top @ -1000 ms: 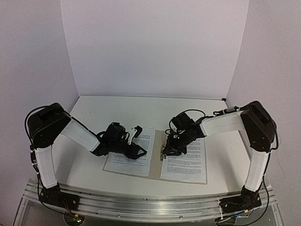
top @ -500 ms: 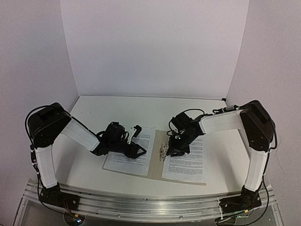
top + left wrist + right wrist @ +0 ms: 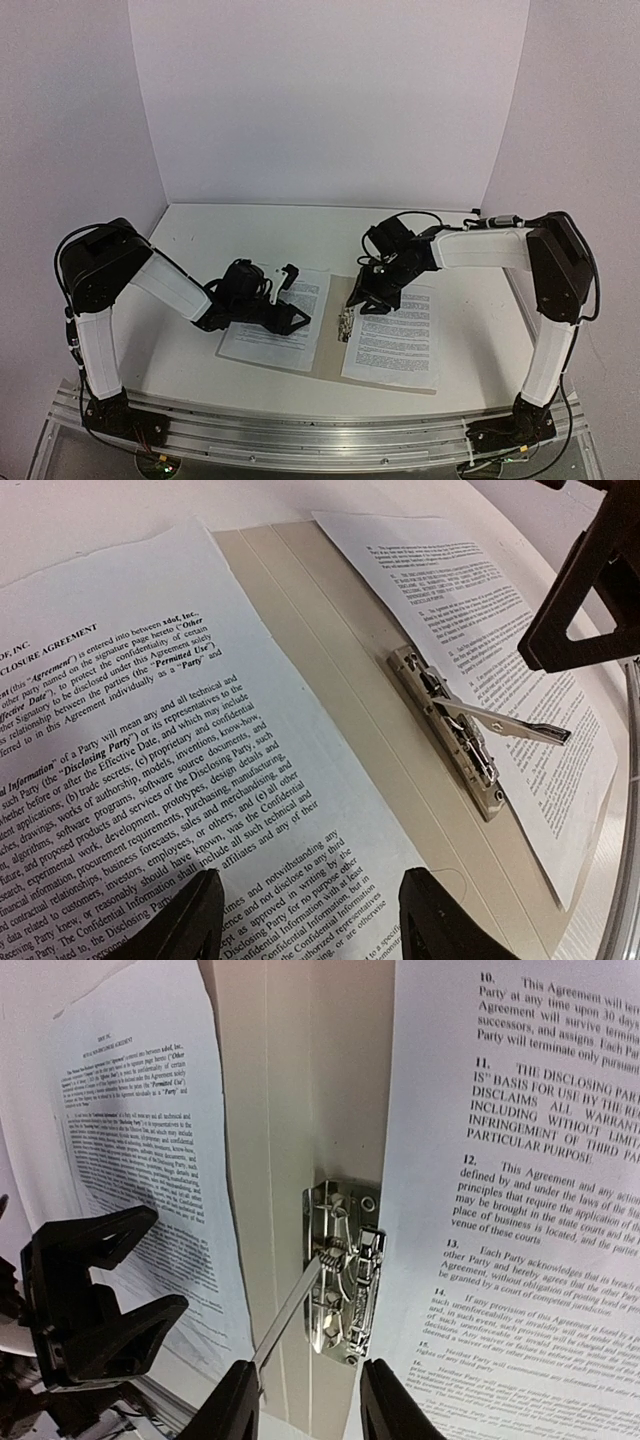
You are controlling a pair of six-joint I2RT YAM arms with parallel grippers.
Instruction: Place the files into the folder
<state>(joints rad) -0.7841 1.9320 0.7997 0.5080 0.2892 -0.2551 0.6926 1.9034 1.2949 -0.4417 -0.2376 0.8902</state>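
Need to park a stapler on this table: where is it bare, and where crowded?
Bare: the back strip of the table, between the rear wall and the folder; also the strip between the right sheet and the right wall. Crowded: the middle, around the left sheet, left gripper and right gripper.

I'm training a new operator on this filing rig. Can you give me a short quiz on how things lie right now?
1. True or false: the left sheet and the right sheet are both clamped under the metal clip.
2. Where does the clip sit? A) on the left sheet B) on the open folder's spine, between the sheets C) at the folder's far corner
3. Which tool has its tips over the left sheet?
Key: 1 false, the left sheet lies clear of the clip and the right sheet beside it; 2 B; 3 the left tool.
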